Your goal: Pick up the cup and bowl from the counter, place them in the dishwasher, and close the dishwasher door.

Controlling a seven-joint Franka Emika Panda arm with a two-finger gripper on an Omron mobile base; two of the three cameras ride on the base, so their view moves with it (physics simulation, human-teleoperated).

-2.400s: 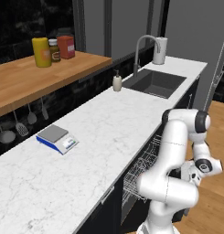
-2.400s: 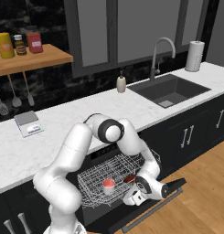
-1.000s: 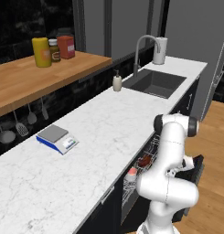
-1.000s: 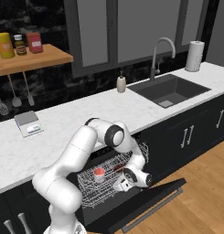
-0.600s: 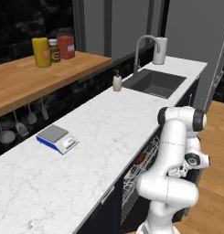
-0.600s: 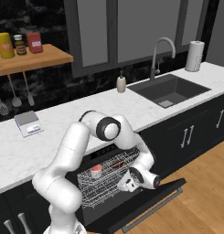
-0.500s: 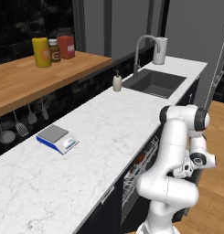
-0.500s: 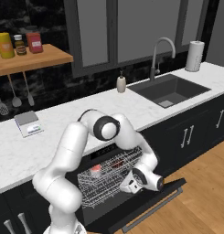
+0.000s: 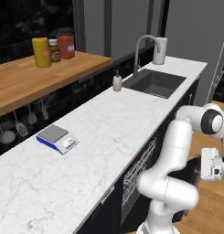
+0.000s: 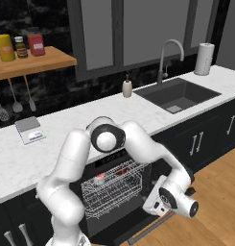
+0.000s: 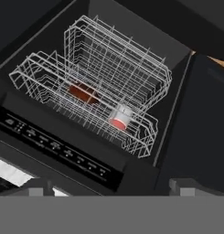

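i am in a rendered home kitchen: a long white marble worktop [image 9: 109,132] runs over black cabinets [image 10: 205,139], with a dark sink [image 10: 179,96] and a curved steel tap [image 10: 168,55] set into it. a wooden shelf [image 9: 35,77] carries jars, utensils [image 10: 13,101] hang below it, and an open dishwasher [image 11: 109,105] shows its wire rack.

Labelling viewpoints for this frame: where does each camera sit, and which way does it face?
Left base view: behind-left of the arm, facing along the counter to the sink; arm rises lower right.
Right base view: behind-right, facing the open dishwasher; arm rises lower left, gripper low.
Hand view: on the hand, facing the rack holding the cup and bowl.
Both base views share counter, sink and soap bottle.
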